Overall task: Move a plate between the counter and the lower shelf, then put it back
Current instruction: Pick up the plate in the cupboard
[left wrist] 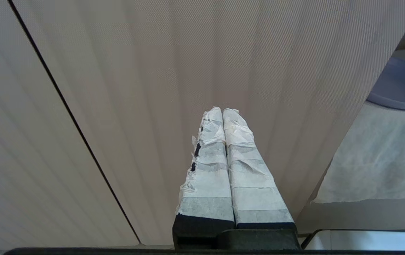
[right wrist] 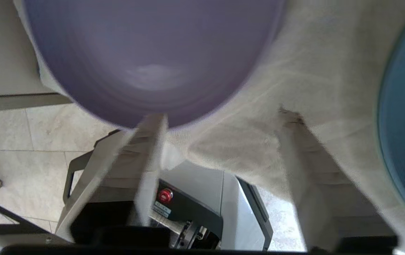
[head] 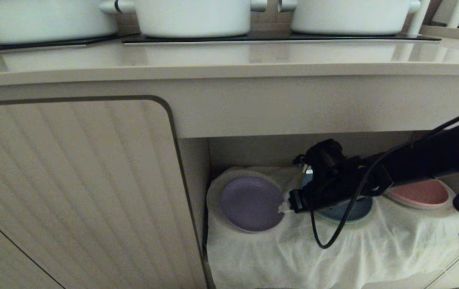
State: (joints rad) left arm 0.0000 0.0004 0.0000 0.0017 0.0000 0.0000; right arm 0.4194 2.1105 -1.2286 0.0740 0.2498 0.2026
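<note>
The lavender plate (head: 250,204) lies on a cloth-covered hump at the left end of the lower shelf (head: 277,152), below the beige counter (head: 229,60). My right arm reaches into the shelf from the right. Its gripper (head: 285,207) sits at the plate's right edge. In the right wrist view that gripper (right wrist: 222,117) is open, with one taped fingertip (right wrist: 154,122) at the rim of the plate (right wrist: 153,53) and the other over the cloth. My left gripper (left wrist: 223,112) is shut on nothing, facing the ribbed cabinet door, with the plate (left wrist: 399,85) off to one side.
A blue plate (head: 346,212) and a pink plate (head: 420,192) sit on the same wrinkly cloth (head: 334,249), right of the lavender one and partly under my arm. White pots (head: 193,16) stand on the counter. The closed cabinet door (head: 73,180) bounds the shelf on the left.
</note>
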